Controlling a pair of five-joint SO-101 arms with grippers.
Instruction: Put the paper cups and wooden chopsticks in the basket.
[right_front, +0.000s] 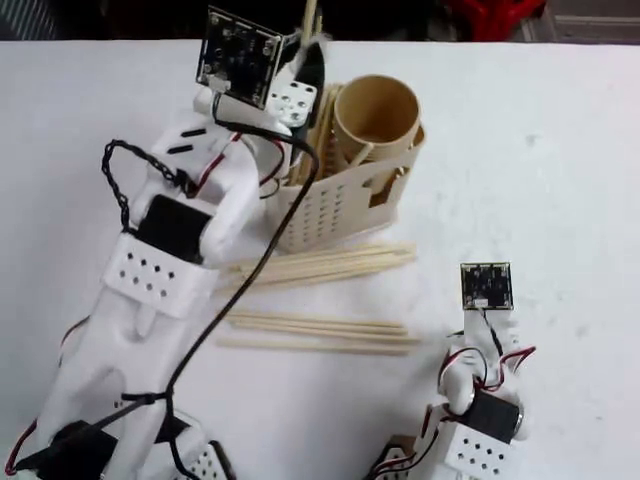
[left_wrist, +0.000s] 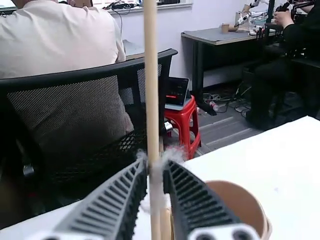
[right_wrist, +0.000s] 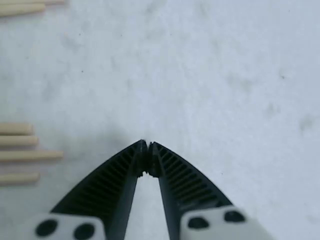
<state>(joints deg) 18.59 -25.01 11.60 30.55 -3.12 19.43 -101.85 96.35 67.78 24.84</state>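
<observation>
Left gripper (left_wrist: 152, 162): jaws drawn in tight on a single wooden chopstick (left_wrist: 150, 75), pinching it low on its shaft. The stick stands upright, most of its length rising above the fingertips. In the high view this gripper (right_front: 305, 62) sits over the far-left corner of the basket (right_front: 330, 212).

Basket: white, perforated wall, standing on the table (right_front: 560, 150) towards its far side. Contents:
- one paper cup (right_front: 377, 118), upright with its mouth up, in the right-hand part;
- several stowed chopsticks (right_front: 325, 125) leaning in the left-hand part, just beside the cup.

The cup's rim (left_wrist: 240, 202) also shows just beyond the left gripper's fingers in its wrist view.

Loose chopsticks, two lots, flat on the table in front of the basket:
- near lot (right_front: 320, 262), just beside the basket's front wall, lying slightly fanned;
- far lot (right_front: 320, 333), closer to the arms, roughly parallel to the first.

Right gripper (right_wrist: 147, 150): tips pressed together, nothing between them, poised above bare table. The blunt ends of the loose sticks (right_wrist: 20, 150) lie to one side, apart from the jaws.
</observation>
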